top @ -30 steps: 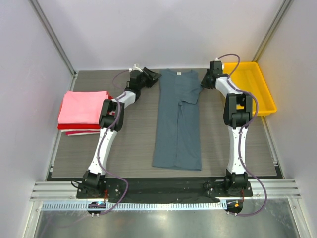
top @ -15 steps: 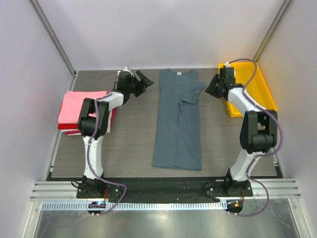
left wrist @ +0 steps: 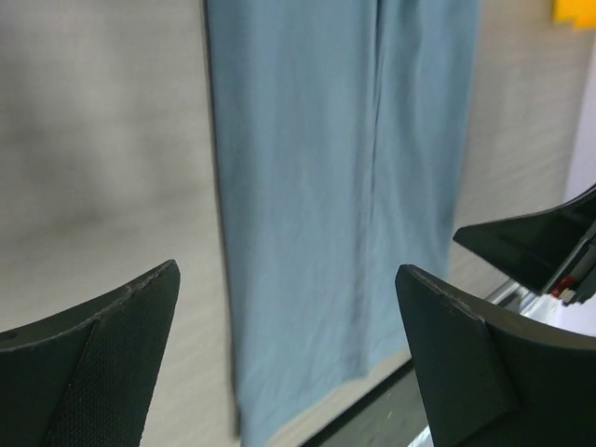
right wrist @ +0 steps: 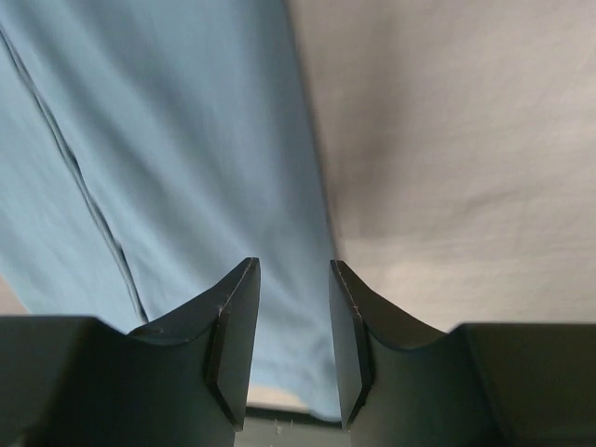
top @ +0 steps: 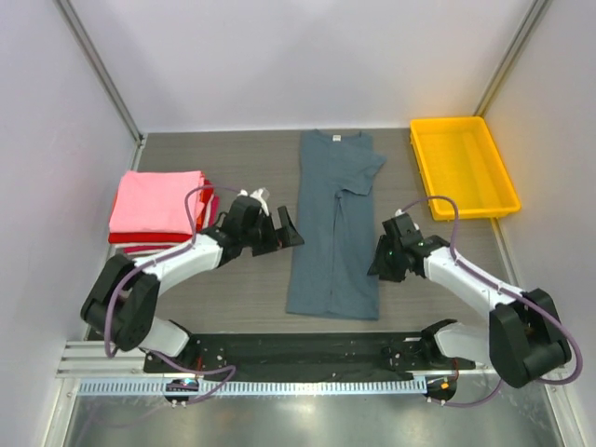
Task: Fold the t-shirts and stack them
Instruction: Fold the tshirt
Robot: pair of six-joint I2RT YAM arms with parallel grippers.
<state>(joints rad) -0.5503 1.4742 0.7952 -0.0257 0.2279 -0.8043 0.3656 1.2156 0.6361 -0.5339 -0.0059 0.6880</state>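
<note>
One partly folded blue-grey t-shirt (top: 335, 233). At least four folded t-shirts: pink (top: 158, 200), red (top: 140, 237), white (top: 149, 250), crimson. One yellow tray (top: 463, 168). Two robot arms, left (top: 177, 265) and right (top: 466, 277).

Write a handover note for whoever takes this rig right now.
Left gripper: open wide, empty, beside the blue-grey t-shirt's left edge.
Right gripper: jaws narrowly apart, empty, over its right edge.
Blue-grey t-shirt: flat mid-table, sides folded in to a long strip.
Stack at left: pink on top, red, white and crimson below.
To do: fold the strip crosswise, place it on the stack.
</note>
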